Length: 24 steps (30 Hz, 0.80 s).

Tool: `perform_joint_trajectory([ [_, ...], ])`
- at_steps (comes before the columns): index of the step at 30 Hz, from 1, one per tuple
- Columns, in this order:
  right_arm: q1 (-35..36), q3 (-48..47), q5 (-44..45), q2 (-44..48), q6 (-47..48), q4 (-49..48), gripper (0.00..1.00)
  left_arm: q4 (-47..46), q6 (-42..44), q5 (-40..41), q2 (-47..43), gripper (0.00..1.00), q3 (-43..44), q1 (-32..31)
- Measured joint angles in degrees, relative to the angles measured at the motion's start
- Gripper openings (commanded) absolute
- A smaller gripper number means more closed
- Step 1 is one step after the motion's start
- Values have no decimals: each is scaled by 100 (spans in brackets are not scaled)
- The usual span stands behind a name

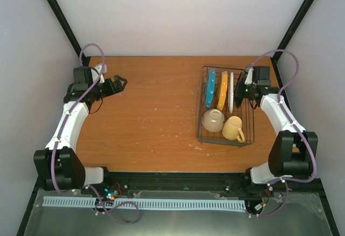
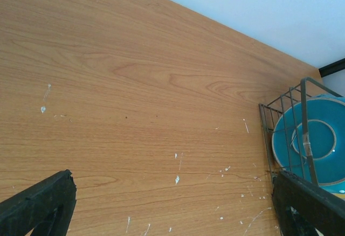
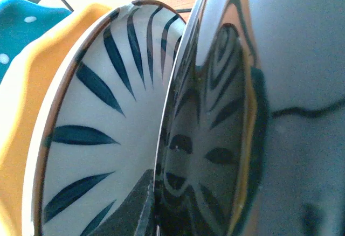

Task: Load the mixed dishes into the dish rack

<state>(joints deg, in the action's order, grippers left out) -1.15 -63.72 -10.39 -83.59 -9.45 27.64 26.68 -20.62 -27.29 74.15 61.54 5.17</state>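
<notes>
All dishes are found in the dish rack [image 1: 198, 118], four plates [image 1: 221, 94] upright at its far end, bowl [image 1: 213, 120] and mug [image 1: 233, 129] nearer; only letting go is judged outstanding, right fingers [image 3: 135, 209] pinched on the dark plate [image 1: 231, 91], left fingers [image 2: 40, 203] spread wide and empty, well left of the rack.

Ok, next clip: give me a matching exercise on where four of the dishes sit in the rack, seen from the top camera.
Things:
1. teal plate
2. striped plate
3. bowl
4. mug

Places:
A. near right corner of the dish rack
B. upright, third from left of the four plates
C. upright, leftmost of the four plates
D. near left part of the rack, beside the mug

Pairs: 1-C, 2-B, 3-D, 4-A
</notes>
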Motion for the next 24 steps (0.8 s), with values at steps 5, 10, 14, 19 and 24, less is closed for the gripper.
perform_joint_trajectory([
  [5,-2,-20,57,-90,-4,-26,22,-13,0,-66,50,100,2,9],
  [10,-48,-20,306,-94,-109,114,49,-13,0,-107,74,100,2,9],
  [14,-42,-17,374,-87,-170,153,54,-11,-2,-127,74,100,2,9],
  [19,-37,50,319,116,-234,120,61,-11,-7,-140,72,100,2,9],
  [24,-37,122,415,643,-243,101,63,-13,-44,-149,66,100,2,9],
])
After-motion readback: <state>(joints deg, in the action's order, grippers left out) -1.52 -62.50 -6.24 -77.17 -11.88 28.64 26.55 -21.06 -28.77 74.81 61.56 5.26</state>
